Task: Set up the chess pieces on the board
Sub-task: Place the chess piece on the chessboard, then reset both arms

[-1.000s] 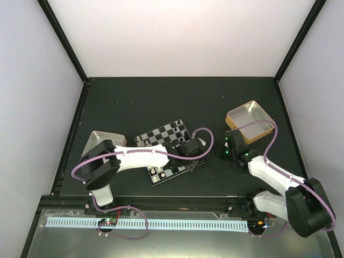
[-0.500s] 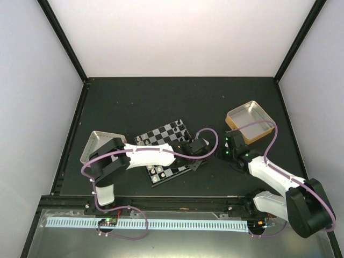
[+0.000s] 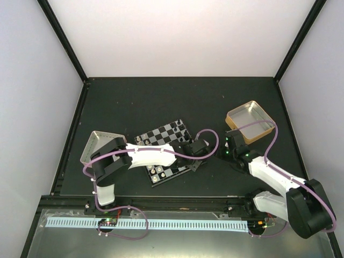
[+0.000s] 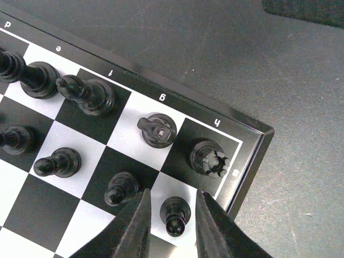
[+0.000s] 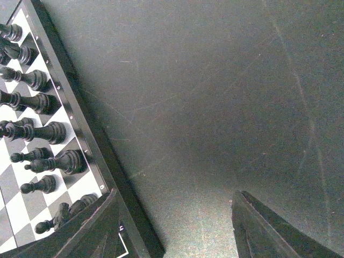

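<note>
Left fingers (image 4: pixel 134 226) parted beside pawn (image 4: pixel 174 215); board (image 4: pixel 134 81) cropped.

Two-arm unit: outward finish
The left arm (image 3: pixel 142 157) and right arm (image 3: pixel 269 174) have white shells, black joints, black fingers (image 4: pixel 134 228), looped purple cables (image 3: pixel 214 141); green lights (image 3: pixel 228 146) at right wrist.
</note>
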You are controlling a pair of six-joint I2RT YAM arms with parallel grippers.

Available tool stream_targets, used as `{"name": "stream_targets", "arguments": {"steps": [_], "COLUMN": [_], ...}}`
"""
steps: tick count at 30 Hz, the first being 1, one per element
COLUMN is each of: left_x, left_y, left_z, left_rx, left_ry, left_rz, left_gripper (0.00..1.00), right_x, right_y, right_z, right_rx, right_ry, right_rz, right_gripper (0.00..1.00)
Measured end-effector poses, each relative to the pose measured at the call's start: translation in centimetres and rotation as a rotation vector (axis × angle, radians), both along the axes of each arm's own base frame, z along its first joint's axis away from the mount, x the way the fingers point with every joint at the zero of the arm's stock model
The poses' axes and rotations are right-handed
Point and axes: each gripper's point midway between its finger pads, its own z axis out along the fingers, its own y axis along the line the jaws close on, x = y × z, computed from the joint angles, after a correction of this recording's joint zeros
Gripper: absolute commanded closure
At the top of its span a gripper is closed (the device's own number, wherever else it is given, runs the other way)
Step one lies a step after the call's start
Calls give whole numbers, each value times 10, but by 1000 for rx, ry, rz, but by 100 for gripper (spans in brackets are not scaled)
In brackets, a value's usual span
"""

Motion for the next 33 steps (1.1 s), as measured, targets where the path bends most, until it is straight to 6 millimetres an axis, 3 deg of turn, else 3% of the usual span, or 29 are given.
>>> {"name": "stream_targets", "arguments": {"steps": [3,6,12,16,20,22,25,29,33], "left_x": [0,1,3,2,1,-1,-6,-15,-28], "left_y": [0,-2,-2,15,50,69,109,162,217], "left_z": [6,25,88,126,154,168,201,242,264], "left_rx": [-11,-51,-188,-266,-316,-338,-392,-509,-601], "left_ry": [-5,-24,-96,-165,-237,-277,-358,-467,-566], "left_rz": [-1,-1,4,30,84,114,179,272,348], "left_gripper": [63,56,45,34,22,15,2,1,1], "right_x": [0,0,-1,-2,1,4,12,21,21], "right_y": [0,0,-1,-2,-1,0,3,-3,-18], "right_z": [2,5,15,25,48,63,94,137,182], "right_rx": [3,7,15,15,20,22,10,-21,-63], "right_ry": [-6,-15,-43,-68,-134,-172,-252,-355,-471], "right_rz": [0,-1,1,7,29,44,79,69,30], "right_gripper": [43,43,42,40,35,27,1,0,0]}}
